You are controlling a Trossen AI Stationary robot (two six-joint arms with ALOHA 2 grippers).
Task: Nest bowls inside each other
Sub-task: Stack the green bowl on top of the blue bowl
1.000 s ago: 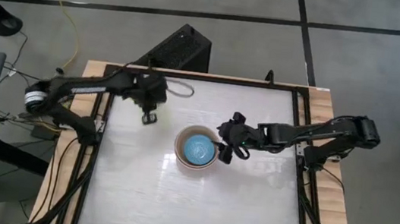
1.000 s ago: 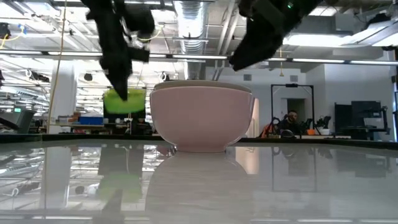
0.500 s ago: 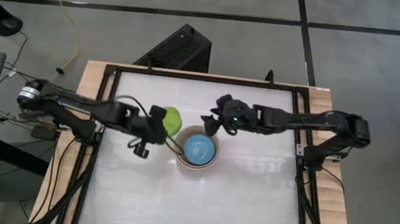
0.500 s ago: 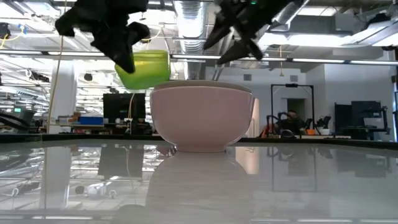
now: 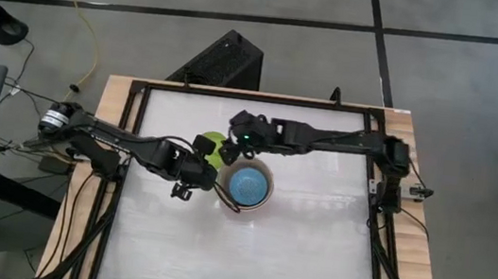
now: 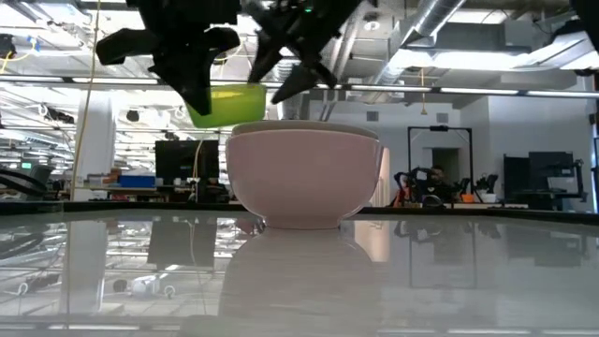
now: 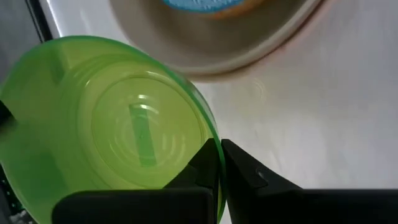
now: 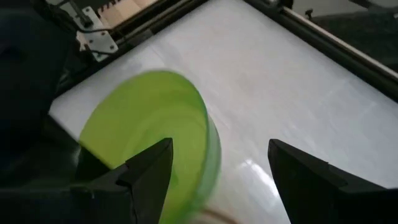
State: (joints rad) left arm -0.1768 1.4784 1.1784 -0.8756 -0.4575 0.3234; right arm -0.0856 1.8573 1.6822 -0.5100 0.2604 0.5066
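Beside the stack of bowls (image 5: 245,187) near the middle of the table (image 5: 311,252), the left gripper (image 7: 219,163) holds the green bowl (image 5: 212,146) in the air, its fingers pinched on the rim, just off the stack's edge on the left arm's side. The stack itself sits with the blue bowl (image 5: 247,186) innermost and the pink bowl (image 6: 304,176) showing as its outer wall in the low view. The right gripper (image 5: 232,143) hangs close over the green bowl with its fingers spread wide, empty.

The step in hand looks like the last one — getting the green bowl into the blue. The next move calls for carrying it over the stack's centre, levelling it and lowering before release, or passing it to the right gripper.

Compared with half a second ago, the green bowl is nearer the stack, and the right gripper has swung from the stack's far rim across to the green bowl.
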